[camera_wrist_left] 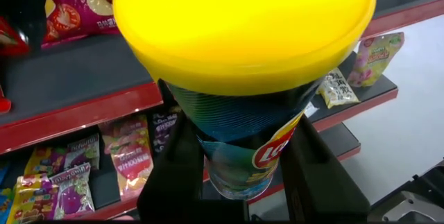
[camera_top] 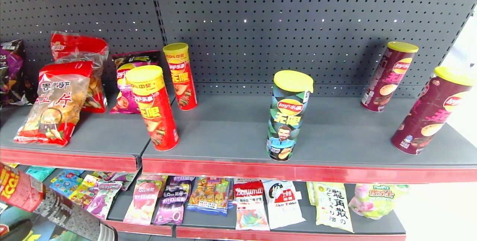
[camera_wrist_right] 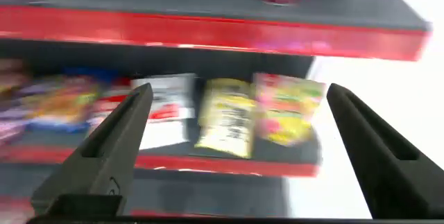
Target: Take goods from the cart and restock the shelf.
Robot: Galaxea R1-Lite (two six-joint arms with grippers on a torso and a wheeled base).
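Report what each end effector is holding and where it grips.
The left end effector grips a chip can by its body, below the yellow lid. The right end effector is open and holds nothing.

A shop aisle: pegboard-backed shelf (camera_top: 231,129) with red edging, crisp tubes (camera_top: 153,107) (yellow-lidded) and snack packets (camera_top: 249,203) in rows.

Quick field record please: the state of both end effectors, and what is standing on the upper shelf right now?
left end effector: shut on green-and-blue cardboard chip tube with yellow plastic lid, held clear of the shelving
right end effector: open, empty, facing lower-shelf snack packets
grey upper shelf: five standing yellow-lidded tubes
red tubes: two, left of centre
green shelf tube: one, middle, near front edge
maroon tubes: two, right end
snack bags: far left
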